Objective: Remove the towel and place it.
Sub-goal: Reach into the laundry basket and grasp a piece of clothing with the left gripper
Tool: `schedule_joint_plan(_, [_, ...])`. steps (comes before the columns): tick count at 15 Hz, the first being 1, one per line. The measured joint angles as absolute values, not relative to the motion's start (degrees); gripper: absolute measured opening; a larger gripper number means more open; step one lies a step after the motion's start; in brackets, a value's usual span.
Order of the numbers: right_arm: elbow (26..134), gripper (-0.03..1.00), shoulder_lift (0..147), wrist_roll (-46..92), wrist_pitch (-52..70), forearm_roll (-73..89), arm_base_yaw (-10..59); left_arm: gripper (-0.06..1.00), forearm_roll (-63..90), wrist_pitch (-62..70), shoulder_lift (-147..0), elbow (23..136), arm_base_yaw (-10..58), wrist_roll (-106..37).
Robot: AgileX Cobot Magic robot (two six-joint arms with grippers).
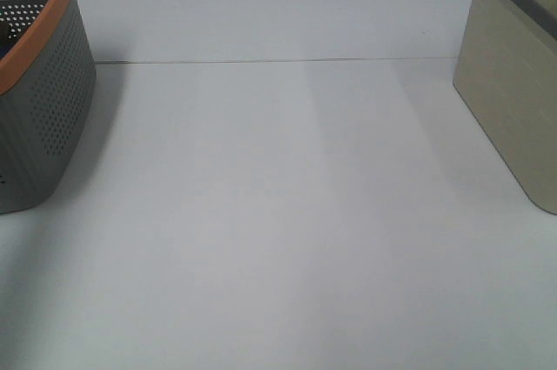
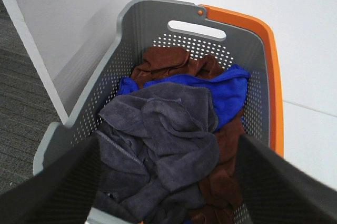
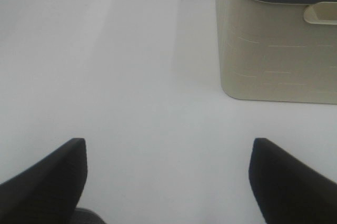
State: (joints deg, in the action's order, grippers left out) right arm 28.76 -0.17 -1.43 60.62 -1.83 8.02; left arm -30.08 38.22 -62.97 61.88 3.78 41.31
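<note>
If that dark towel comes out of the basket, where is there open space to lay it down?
The white table is bare across the middle, between the grey basket on the left and the beige basket on the right. It is crowded inside the grey basket, where the dark towel lies heaped on a blue cloth and a brown cloth.

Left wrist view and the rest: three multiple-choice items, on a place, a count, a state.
1. Where is the dark grey towel? A in the beige basket; B atop the pile in the orange-rimmed grey basket; C on the carpet.
2. How many cloth colours does that basket hold? A one; B two; C three.
3. The right gripper is: A shut on a towel; B open above the table; C shut on a rim.
Answers: 1 B, it overlies the blue towel and brown towel. 2 C, grey, blue, brown. 3 B, jaws wide, nothing between.
</note>
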Motion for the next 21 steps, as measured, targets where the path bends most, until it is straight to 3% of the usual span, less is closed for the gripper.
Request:
schedule_joint_plan(13, [28.8,0.80,-0.2,-1.9,60.6,-1.8,8.0,0.68,-35.5,43.2,-98.7,81.7,3.8,67.0])
schedule_joint_plan(21, [28.8,0.78,-0.2,-2.1,60.6,-1.8,8.0,0.68,-40.2,45.6,-108.7,86.1,3.8,78.6])
